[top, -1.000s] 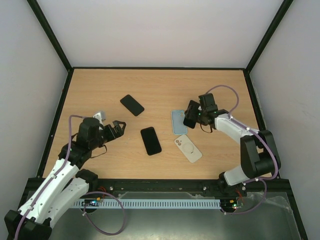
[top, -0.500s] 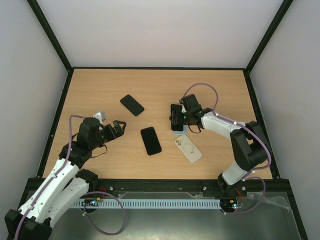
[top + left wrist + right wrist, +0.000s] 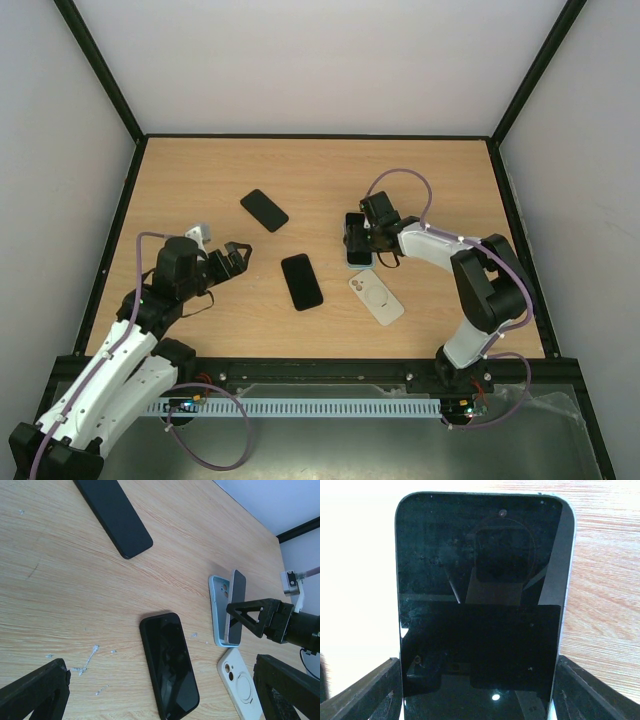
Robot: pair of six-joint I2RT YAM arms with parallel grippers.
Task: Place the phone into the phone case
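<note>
- The right gripper [image 3: 480,692] is clamped on the phone [image 3: 480,595] across its short width, screen towards the wrist camera.
- The phone stands tilted on one long edge. Its lower edge is at the right-hand wall of the light blue case [image 3: 218,607], which lies open side up on the counter [image 3: 200,180].
- The long axes of phone and case run parallel, and the ends look roughly level in the left wrist view. Whether the lower edge is already inside the lip cannot be told.
- Judgement: the coming move is a roll of the phone leftward, flat into the case. The right arm is the one on the work.
- The left gripper [image 3: 238,255] has its jaws apart and holds nothing. It is well apart from the case.
- The white case [image 3: 376,296] lies just beside the blue one, nearer the arms. It holds nothing.
- The near dark handset [image 3: 301,281] and the far dark handset [image 3: 264,210] lie flat and loose on the counter.
</note>
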